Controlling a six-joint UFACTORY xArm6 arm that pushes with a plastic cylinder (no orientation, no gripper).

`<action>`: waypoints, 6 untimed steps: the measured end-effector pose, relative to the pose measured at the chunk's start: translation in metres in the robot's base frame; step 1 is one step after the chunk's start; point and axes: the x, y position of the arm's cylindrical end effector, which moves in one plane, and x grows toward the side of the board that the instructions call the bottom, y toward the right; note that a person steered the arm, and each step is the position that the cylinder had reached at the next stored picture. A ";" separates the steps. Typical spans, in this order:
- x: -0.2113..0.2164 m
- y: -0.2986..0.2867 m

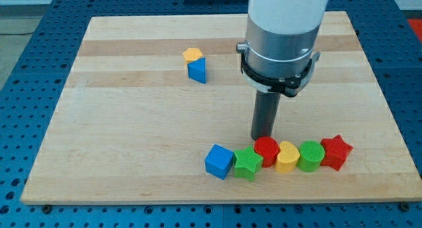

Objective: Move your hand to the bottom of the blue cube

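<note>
The blue cube (pixel 219 161) sits near the board's bottom edge, at the left end of a row of blocks. My tip (pixel 261 137) rests on the board just above the red cylinder (pixel 267 150), up and to the right of the blue cube. The rod hangs from the large white and grey arm (pixel 280 37). A green star (pixel 248 163) touches the blue cube's right side.
The row continues to the right with a yellow heart (pixel 287 156), a green cylinder (pixel 310 155) and a red star (pixel 335 151). A yellow hexagon (pixel 192 55) and a blue triangular block (pixel 197 70) sit together near the view's top. The wooden board (pixel 119 122) lies on a blue table.
</note>
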 end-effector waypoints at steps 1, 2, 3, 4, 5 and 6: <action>0.009 0.000; 0.012 -0.001; 0.008 -0.028; 0.008 -0.100; 0.045 -0.143; 0.097 -0.129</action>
